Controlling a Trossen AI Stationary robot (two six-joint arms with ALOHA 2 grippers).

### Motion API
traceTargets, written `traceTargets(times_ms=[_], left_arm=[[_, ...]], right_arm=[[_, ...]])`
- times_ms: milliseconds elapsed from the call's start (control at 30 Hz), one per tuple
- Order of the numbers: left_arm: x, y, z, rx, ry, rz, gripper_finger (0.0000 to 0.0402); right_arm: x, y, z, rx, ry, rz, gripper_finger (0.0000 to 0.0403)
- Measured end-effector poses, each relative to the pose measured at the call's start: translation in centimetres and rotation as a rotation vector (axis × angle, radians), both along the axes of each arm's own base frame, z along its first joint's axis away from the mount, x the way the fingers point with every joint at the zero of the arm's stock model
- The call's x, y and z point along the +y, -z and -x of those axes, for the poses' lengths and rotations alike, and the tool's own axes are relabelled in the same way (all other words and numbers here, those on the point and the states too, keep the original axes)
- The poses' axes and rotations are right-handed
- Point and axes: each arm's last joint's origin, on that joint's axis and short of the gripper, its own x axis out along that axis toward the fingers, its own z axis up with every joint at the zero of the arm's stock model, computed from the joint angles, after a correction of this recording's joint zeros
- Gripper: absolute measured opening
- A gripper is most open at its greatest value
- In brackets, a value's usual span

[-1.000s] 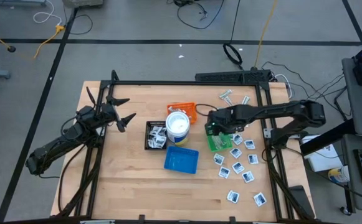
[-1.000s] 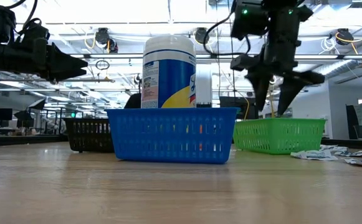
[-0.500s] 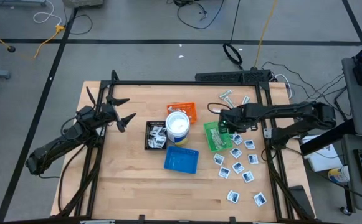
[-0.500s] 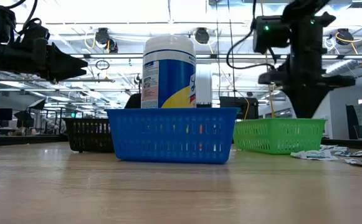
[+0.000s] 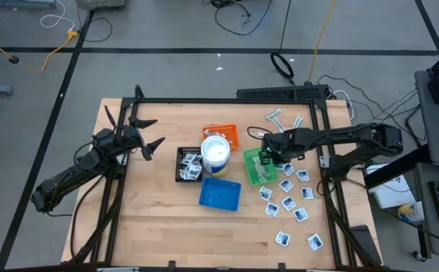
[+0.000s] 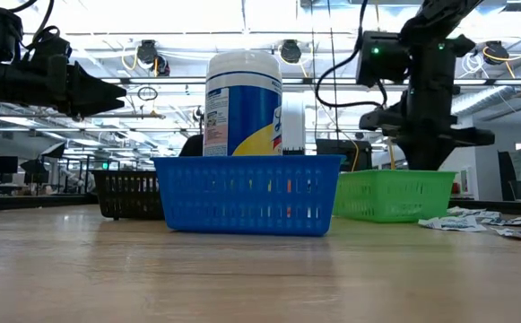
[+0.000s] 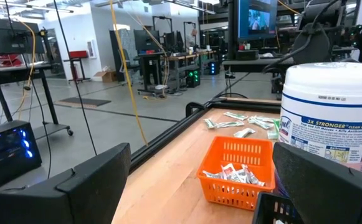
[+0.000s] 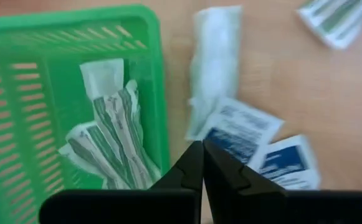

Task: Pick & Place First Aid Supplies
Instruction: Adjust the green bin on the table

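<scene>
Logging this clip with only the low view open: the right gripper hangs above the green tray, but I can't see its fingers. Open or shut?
Observer: Shut. In its wrist view the right gripper has its fingertips pressed together with nothing between them.
Operator: Anything in the green tray?
Observer: Yes, the green tray holds wrapped strips.
Operator: Supplies left outside it?
Observer: Many square packets lie on the table to the tray's right.
Operator: And the left arm?
Observer: The left gripper waits open near the table's left edge.
</scene>
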Motion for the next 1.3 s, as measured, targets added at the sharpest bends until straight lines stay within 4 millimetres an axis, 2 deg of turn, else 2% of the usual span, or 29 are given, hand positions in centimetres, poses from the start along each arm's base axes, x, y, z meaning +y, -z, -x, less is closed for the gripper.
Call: traceTargets(times_ms=[133,433,767,1100,1300], left_arm=[[0.0,0.0,0.0,0.0,0.0,-0.001,0.0397],[0.0,0.0,0.0,0.0,0.0,-0.001,0.0397],[0.0,0.0,0.0,0.0,0.0,-0.001,0.0397],[0.0,0.0,0.0,0.001,0.0,-0.001,0.0397],[0.0,0.0,0.0,0.001,0.0,-0.001,0.0397]], right_arm=[[0.1,0.2,-0.3,-0.01,0.0,-0.018,0.0002],[0.5,0.2,0.5,0.064,0.049,-0.094,0.0001],[1.4,-0.1,-1.2,-0.108,-0.005,-0.169,0.0001],[0.9,0.2,0.0,0.016,0.062,-0.124,0.0],[0.8,0.0,-1.7,-0.026,0.002,-0.127,0.0]])
